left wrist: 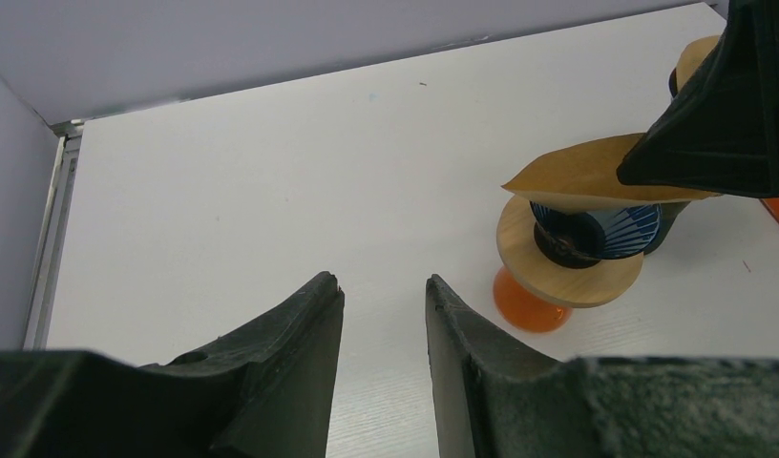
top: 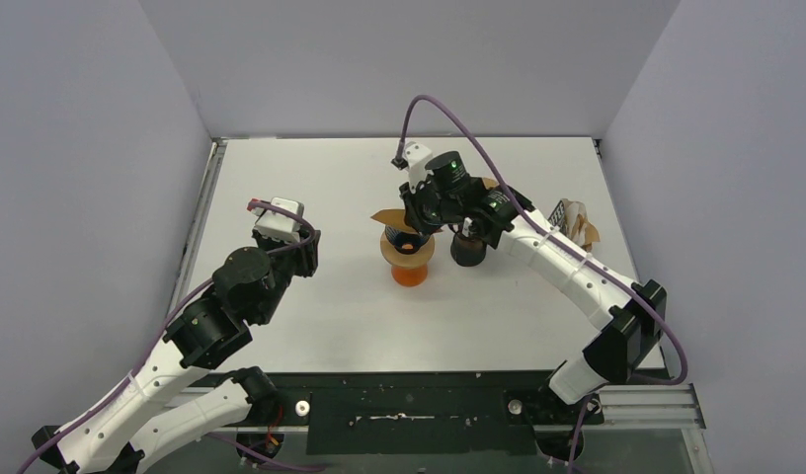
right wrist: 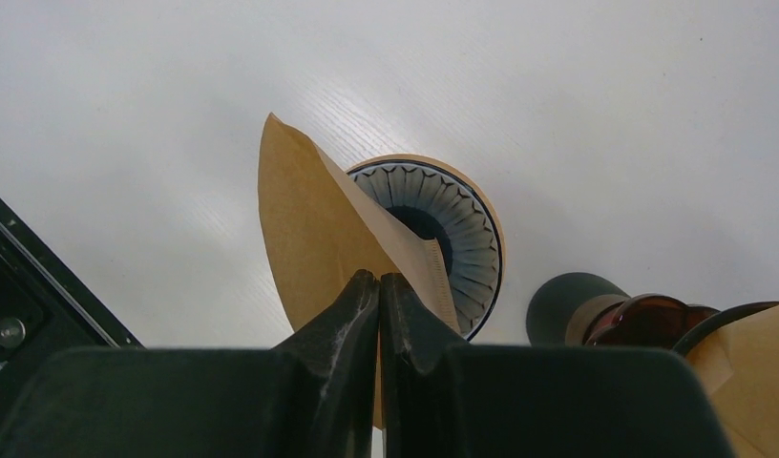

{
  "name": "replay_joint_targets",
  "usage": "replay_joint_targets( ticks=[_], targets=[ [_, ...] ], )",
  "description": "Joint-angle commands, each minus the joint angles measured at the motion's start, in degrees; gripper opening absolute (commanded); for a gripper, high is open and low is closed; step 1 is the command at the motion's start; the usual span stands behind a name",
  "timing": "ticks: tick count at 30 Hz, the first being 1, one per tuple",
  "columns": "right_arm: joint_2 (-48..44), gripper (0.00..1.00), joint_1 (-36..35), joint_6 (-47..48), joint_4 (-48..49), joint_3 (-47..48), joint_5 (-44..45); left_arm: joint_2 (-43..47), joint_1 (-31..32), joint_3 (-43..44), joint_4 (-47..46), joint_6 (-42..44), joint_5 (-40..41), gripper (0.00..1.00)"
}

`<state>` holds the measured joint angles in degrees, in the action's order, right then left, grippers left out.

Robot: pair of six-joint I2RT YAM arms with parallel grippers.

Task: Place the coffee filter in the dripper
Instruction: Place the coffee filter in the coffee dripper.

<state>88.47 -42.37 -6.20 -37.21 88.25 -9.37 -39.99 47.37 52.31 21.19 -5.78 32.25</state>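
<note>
Left gripper (left wrist: 381,286): we see it high over the left half of the table, towards the near edge, jaws parted, nothing between them.
Dripper (left wrist: 596,229): it sits about mid-table on a wooden collar (left wrist: 567,281) over an orange base (top: 411,272).
Right gripper (right wrist: 379,281): it is clamped tight on the coffee filter (right wrist: 305,229), pinching its edge directly above the dripper.
Filter, place: held over the dripper's mouth, folded flat and not seated; we cannot tell whether it touches the rim.
Filter, handling: we judge it very light, thin and floppy paper, easy to crease or tear. It will likely flutter or tip sideways on release.
Where to hold: by one edge near the seam, as now, so that the pointed end can drop in first.
Right wrist view: here we see the ribbed inside of the dripper and the fingers meeting on the paper.
Left wrist view: it alone shows the filter side-on, lying nearly level across the top.
Top view: it shows a dark jar (top: 468,249) just right of the dripper and spare filters (top: 577,222) by the right edge.
</note>
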Motion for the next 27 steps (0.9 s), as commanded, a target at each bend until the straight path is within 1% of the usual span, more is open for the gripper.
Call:
replay_joint_targets(
  ticks=[1, 12, 17, 24, 27],
  targets=[
    [1.3, 0.04, -0.7, 4.8, -2.1, 2.2, 1.9, 0.1, -0.4, 0.2, -2.5, -0.3, -0.9, 0.35],
    [7.2, 0.05, -3.0, 14.7, -7.5, 7.6, 4.2, 0.2, -0.6, 0.1, -2.5, -0.1, -1.1, 0.35],
    [9.8, 0.05, -3.2, 16.6, -9.6, 10.1, 7.0, 0.6, -0.6, 0.1, -2.5, -0.2, -1.3, 0.35],
    [12.1, 0.06, -3.2, 18.3, -11.2, 12.0, 7.7, 0.6, -0.6, 0.1, -2.5, -0.2, -1.6, 0.35],
    [12.7, 0.09, -3.3, 18.7, -12.3, 12.4, 7.6, 0.8, -0.6, 0.1, -2.5, -0.2, -1.6, 0.35]
  ],
)
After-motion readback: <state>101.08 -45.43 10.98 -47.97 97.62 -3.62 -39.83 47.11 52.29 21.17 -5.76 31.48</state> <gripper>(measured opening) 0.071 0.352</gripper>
